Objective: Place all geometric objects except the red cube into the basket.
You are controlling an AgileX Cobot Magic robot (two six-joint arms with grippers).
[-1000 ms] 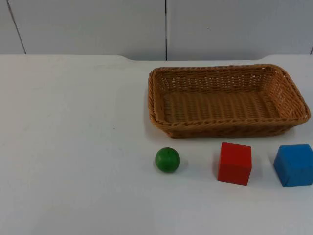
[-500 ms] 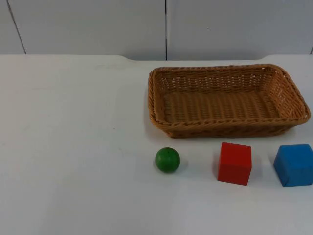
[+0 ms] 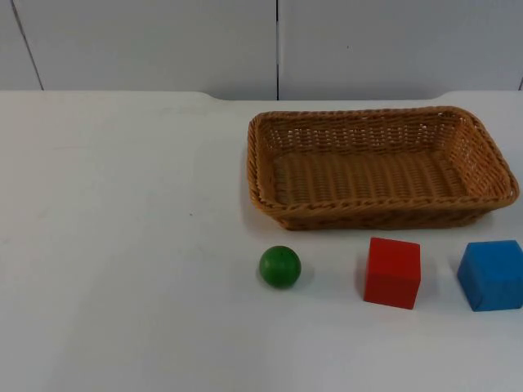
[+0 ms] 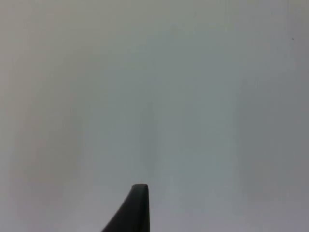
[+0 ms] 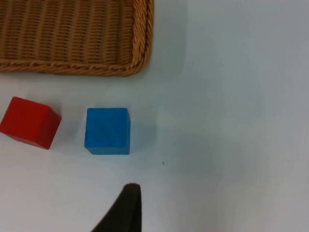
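Risk: the red cube sits between the green ball and blue cube; a wide approach could knock or grab it. The ball may roll if nudged.
Count: one ball, two cubes, one basket.
Position: all three on the bench at the basket's 6 o'clock side; basket holds nothing.
Right gripper: above bench near blue cube; fingers' state cannot be told.
Left gripper: waiting over bare bench; likewise.

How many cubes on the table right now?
2. The red cube sits in front of the basket, right of the green ball. The blue cube is right of the red one.
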